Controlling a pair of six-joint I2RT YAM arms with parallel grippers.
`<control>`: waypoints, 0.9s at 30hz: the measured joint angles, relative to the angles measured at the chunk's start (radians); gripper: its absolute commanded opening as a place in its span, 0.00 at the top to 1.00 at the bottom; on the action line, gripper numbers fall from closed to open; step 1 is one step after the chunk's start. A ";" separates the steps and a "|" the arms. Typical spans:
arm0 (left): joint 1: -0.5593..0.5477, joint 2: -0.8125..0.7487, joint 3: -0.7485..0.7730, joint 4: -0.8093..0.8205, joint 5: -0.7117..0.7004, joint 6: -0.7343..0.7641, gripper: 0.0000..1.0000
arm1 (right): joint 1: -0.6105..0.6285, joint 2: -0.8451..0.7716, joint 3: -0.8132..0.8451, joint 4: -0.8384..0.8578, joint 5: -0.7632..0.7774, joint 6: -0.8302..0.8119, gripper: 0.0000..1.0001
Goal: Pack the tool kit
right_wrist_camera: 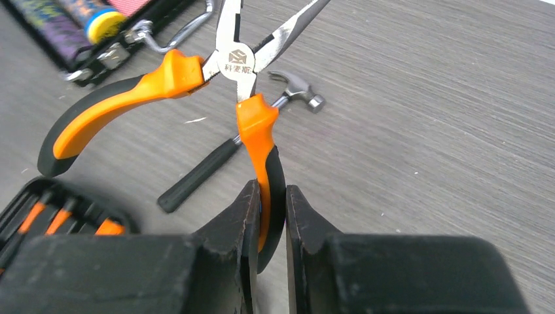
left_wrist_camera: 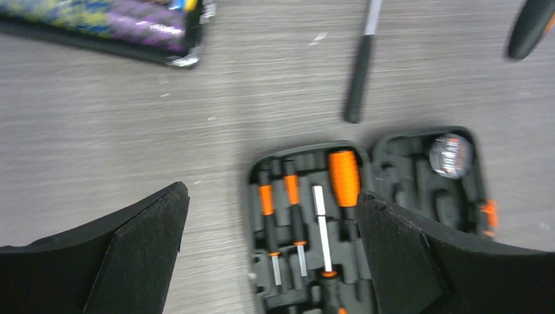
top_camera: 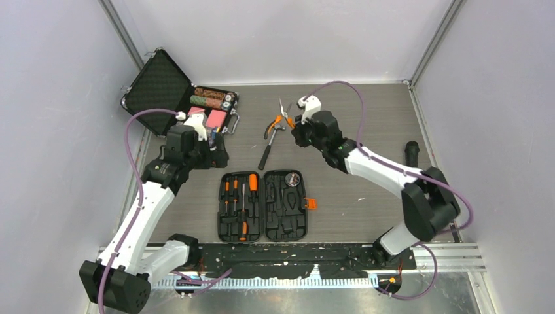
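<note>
The tool kit (top_camera: 264, 226) lies open on the table, near the middle front, with orange-and-black screwdrivers (top_camera: 237, 196) in its left half. My right gripper (top_camera: 296, 133) is shut on one orange-and-black handle of the needle-nose pliers (right_wrist_camera: 239, 65), whose handles are spread apart. The pliers (top_camera: 283, 116) are behind the kit, over the head of a small hammer (top_camera: 267, 152). My left gripper (top_camera: 216, 156) hangs wide open above the kit's left edge with nothing between its fingers (left_wrist_camera: 141, 248). Below it I see the screwdrivers (left_wrist_camera: 294, 209) and a round clear box of small parts.
A metal-edged black case (top_camera: 160, 88) of poker chips and red cards stands open at the back left, close behind my left gripper. The hammer (right_wrist_camera: 294, 88) lies under the pliers. A black cylindrical object (top_camera: 411, 154) sits at the right.
</note>
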 measured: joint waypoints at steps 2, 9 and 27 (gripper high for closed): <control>0.000 -0.012 -0.007 0.029 0.087 -0.028 0.01 | 0.003 -0.080 -0.079 0.043 -0.037 0.000 0.95; -0.094 -0.082 -0.013 0.216 0.340 -0.178 0.01 | 0.020 -0.328 -0.327 0.242 -0.174 0.054 0.95; -0.389 0.113 -0.066 0.703 0.424 -0.433 0.57 | 0.042 -0.523 -0.498 0.426 -0.310 0.195 0.95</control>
